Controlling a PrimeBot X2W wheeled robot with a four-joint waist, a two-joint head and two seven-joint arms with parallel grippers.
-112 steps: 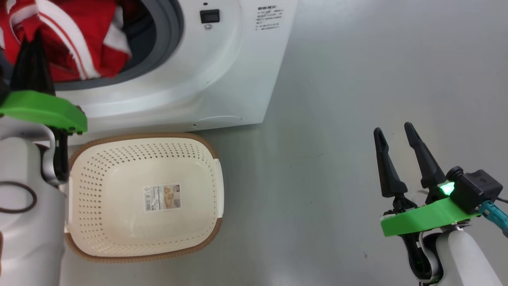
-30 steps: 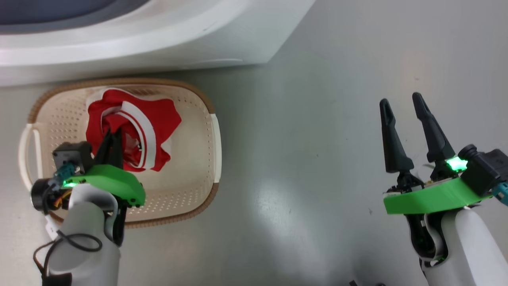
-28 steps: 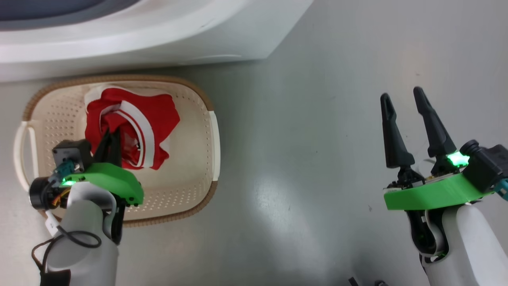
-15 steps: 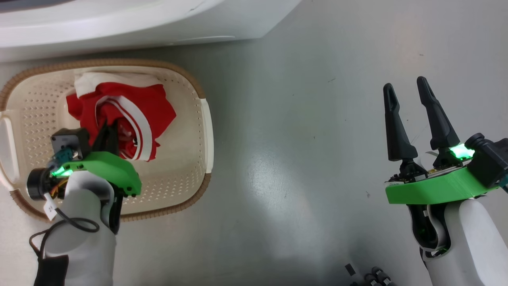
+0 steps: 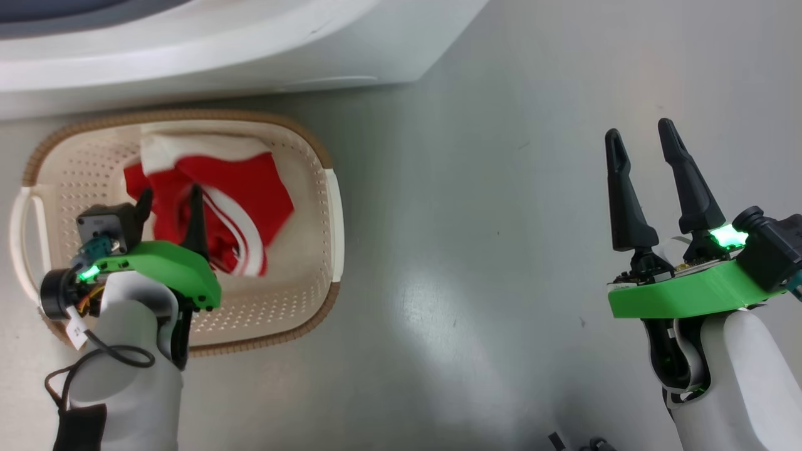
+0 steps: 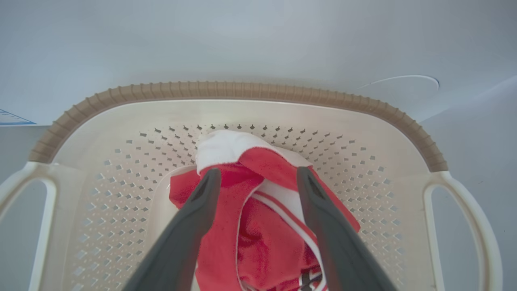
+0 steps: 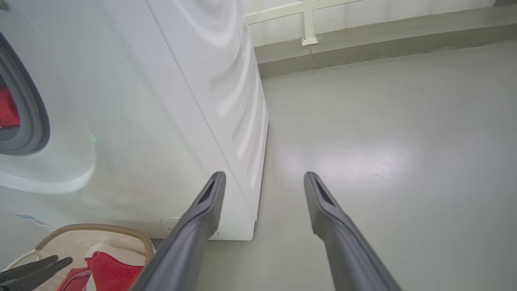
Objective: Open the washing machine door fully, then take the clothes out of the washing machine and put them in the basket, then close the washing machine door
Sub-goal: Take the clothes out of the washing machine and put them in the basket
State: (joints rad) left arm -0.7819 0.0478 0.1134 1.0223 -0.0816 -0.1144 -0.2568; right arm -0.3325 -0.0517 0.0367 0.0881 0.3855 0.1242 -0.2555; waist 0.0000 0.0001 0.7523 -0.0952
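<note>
The clothes, red fabric with white stripes, lie loose in the cream basket on the floor in front of the washing machine. My left gripper hangs over the basket, open. In the left wrist view its fingers straddle the clothes without pinching them, inside the basket. My right gripper stands open and empty over bare floor at the right. The washing machine door is out of view.
The right wrist view looks past my right gripper along the washing machine. A bit of red fabric shows inside its grey ring. Grey floor stretches right to a wall base.
My left gripper has gone from shut to open and let go of the clothes, which have slumped and spread in the basket. The head camera has shifted slightly. The right gripper stays open.
</note>
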